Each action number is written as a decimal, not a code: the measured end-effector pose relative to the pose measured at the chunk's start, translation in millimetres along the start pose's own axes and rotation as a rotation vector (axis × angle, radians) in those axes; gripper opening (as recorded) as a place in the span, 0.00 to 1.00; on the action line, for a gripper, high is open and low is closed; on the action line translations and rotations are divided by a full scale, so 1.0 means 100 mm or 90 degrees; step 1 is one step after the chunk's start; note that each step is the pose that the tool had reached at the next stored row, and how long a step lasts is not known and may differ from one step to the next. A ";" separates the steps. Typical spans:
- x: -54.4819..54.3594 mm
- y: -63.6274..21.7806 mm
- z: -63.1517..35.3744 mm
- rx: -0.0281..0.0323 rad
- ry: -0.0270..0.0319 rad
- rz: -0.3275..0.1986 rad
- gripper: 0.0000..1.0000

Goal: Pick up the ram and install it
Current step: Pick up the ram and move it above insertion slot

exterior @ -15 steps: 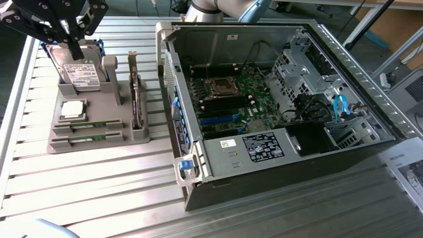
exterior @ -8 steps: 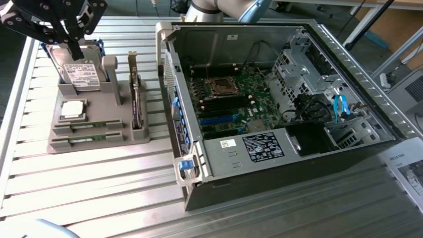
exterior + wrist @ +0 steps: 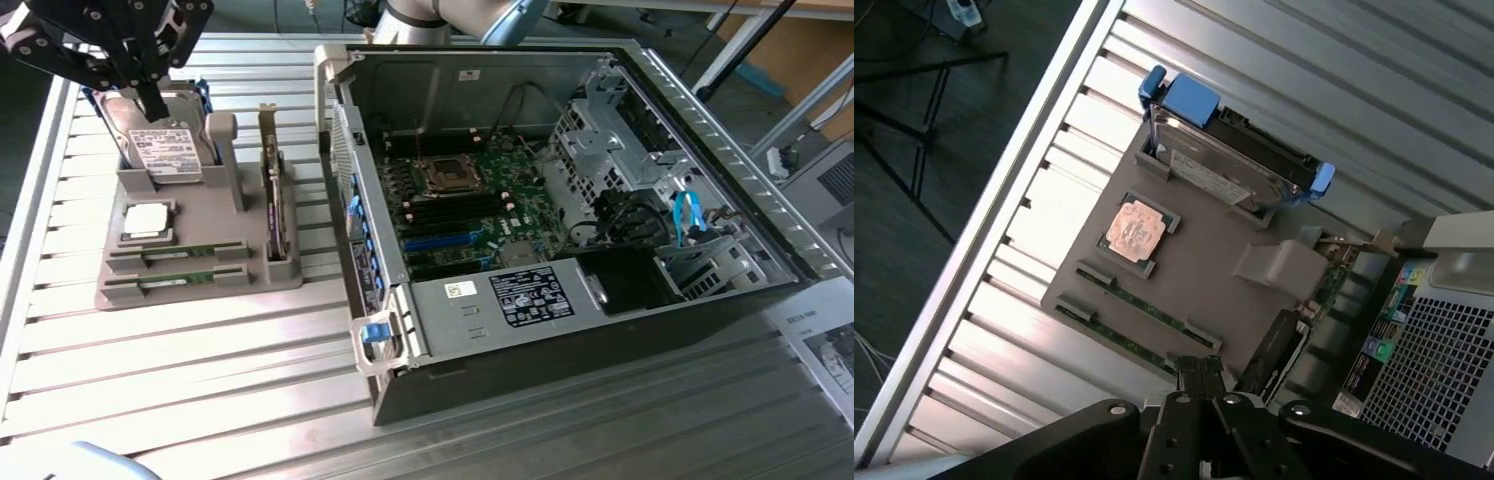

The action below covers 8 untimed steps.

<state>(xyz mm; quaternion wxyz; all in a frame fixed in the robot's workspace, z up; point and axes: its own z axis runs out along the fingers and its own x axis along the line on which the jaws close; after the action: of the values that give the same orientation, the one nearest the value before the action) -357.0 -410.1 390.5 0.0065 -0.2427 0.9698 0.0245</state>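
Two ram sticks, thin green boards, lie on edge in slots along the front of a grey holder (image 3: 200, 235). One ram stick (image 3: 180, 260) (image 3: 1149, 300) sits behind the other (image 3: 174, 288) (image 3: 1116, 335). My black gripper (image 3: 151, 100) (image 3: 1199, 372) hangs above the holder, over the upright hard drive (image 3: 167, 150) (image 3: 1229, 165) at its back. The fingers are shut with nothing in them, well above the ram.
The holder also carries a square silver processor (image 3: 147, 220) (image 3: 1139, 228) and a dark expansion card (image 3: 276, 200) (image 3: 1274, 345) standing on edge. At the exterior view's right lies an open computer case (image 3: 707, 110) with its motherboard (image 3: 467, 195) exposed. A ribbed metal table (image 3: 200, 380) is underneath.
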 end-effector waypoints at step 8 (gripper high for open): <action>0.00 0.000 0.000 -0.0015 0.0028 -0.063 0.10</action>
<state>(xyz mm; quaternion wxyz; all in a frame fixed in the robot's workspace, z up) -357.0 -410.1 390.5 0.0053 -0.2905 0.9566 0.0248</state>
